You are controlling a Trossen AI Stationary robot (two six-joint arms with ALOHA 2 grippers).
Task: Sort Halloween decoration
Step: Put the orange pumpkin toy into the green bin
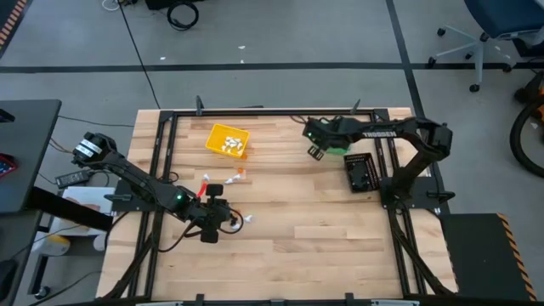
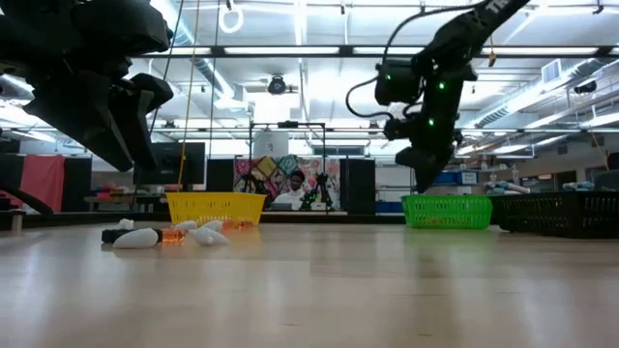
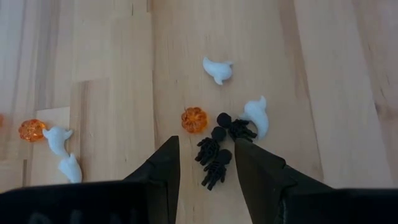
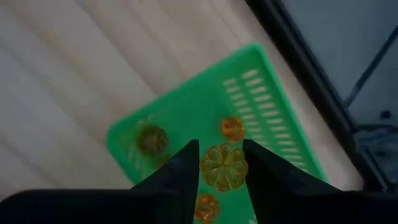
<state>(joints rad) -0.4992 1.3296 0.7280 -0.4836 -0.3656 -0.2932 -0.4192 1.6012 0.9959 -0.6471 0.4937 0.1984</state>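
Note:
Tiny Halloween decorations lie on the wooden table: black spiders (image 3: 214,158), an orange pumpkin (image 3: 193,119) and white ghosts (image 3: 256,116). My left gripper (image 3: 205,146) hovers open above the spiders, at the table's near left (image 1: 219,218). It touches nothing. My right gripper (image 4: 221,146) hangs over the green bin (image 4: 186,118) at the far right (image 1: 316,140). It is shut on an orange pumpkin trinket (image 4: 224,167). Other orange pumpkins (image 4: 232,128) lie on the bin's floor. My right gripper pinches the orange pumpkin trinket by two opposite edges (image 4: 205,167) between its two fingers. The fingers slant down from above. The trinket is lifted clear, above the green bin's floor, with its flat face toward the wrist camera.
A yellow bin (image 1: 228,140) holding white pieces stands at the far middle-left. A black bin (image 1: 361,172) sits just nearer than the green one. More trinkets (image 1: 231,177) lie near the left arm. A black frame (image 1: 280,111) rims the table. A person (image 2: 287,188) sits far behind.

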